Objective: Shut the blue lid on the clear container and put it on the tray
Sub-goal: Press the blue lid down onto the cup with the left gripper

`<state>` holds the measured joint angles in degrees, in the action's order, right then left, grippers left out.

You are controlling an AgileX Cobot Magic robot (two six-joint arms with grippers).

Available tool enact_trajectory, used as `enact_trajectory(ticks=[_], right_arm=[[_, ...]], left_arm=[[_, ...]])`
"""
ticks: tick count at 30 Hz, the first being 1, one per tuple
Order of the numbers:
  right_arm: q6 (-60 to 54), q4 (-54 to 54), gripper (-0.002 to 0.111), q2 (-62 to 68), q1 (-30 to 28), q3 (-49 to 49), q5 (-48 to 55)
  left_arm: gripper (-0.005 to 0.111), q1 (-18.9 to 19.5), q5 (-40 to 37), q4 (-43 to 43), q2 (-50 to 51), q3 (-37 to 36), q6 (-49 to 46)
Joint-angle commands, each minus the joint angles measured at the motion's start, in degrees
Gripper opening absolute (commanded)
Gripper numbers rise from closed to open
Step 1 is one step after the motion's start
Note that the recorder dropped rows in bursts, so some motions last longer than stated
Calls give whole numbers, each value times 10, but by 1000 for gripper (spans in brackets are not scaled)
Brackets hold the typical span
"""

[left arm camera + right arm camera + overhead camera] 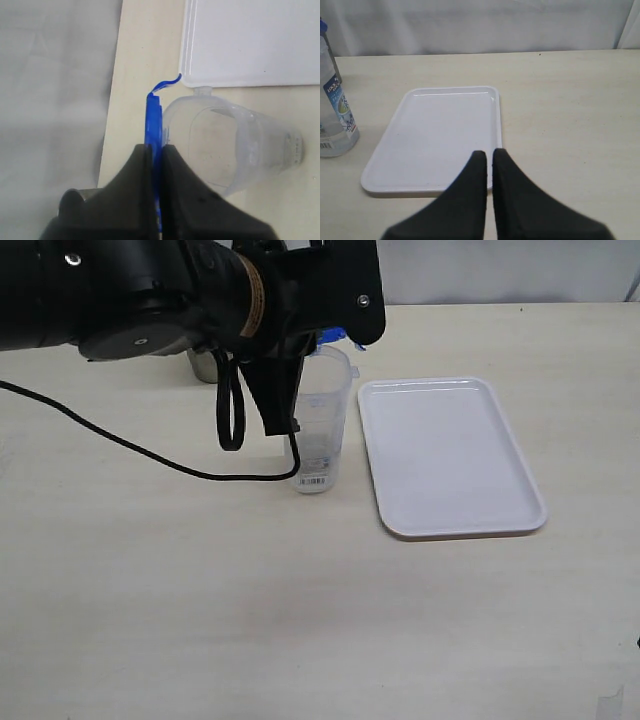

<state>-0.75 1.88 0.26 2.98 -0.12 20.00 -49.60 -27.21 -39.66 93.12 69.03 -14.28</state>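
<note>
Left pincer: the black left pincer (155, 150) is clamped on the small rounded-square blue plastic lid (152, 117), with one finger on each face.
Lid: it is held on edge, with one thin clip tab curling off its far end. It hangs at the open mouth of the tall, narrow clear plastic container (235, 150), just beside the rim. Whether it touches the rim cannot be told. In the exterior view a bit of blue shows past the arm at the container's top.
Container: it stands upright on the pale beige table (300, 620) with its mouth uncovered and a white barcode label near its base. It is just beside the left long rim of the tray and not on it.
Tray: the flat white rectangular plastic tray (450, 455), with rounded corners and a low rim, lies on the table to the right of the container.
Right pincer: the black right pincer (489, 156) has its fingers together with nothing between them. In its own wrist view it shows in front of a short rim of the tray.
Behind the left arm: a grey metal tumbler (203, 365) stands on the table, mostly hidden.
Cable: a black cable (150, 455) trails from the left arm across the table to the container's base.
</note>
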Motion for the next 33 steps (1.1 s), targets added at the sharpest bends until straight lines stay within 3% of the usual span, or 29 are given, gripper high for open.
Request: enact_trajectory(ticks=[1, 8, 18, 26, 33], right_arm=[[1, 3, 4, -3, -2, 1, -2], [1, 3, 4, -3, -2, 1, -2], [1, 3, 4, -3, -2, 1, -2], [1, 3, 4, -3, -2, 1, -2], [1, 3, 4, -3, -2, 1, -2]], left_arm=[[0, -4, -10, 19, -4, 3, -9], [0, -4, -35, 78, -4, 3, -55], [0, -4, -12, 105, -4, 3, -63], [0, -4, -12, 177, -4, 3, -131], [0, -4, -27, 178, -4, 3, -133]])
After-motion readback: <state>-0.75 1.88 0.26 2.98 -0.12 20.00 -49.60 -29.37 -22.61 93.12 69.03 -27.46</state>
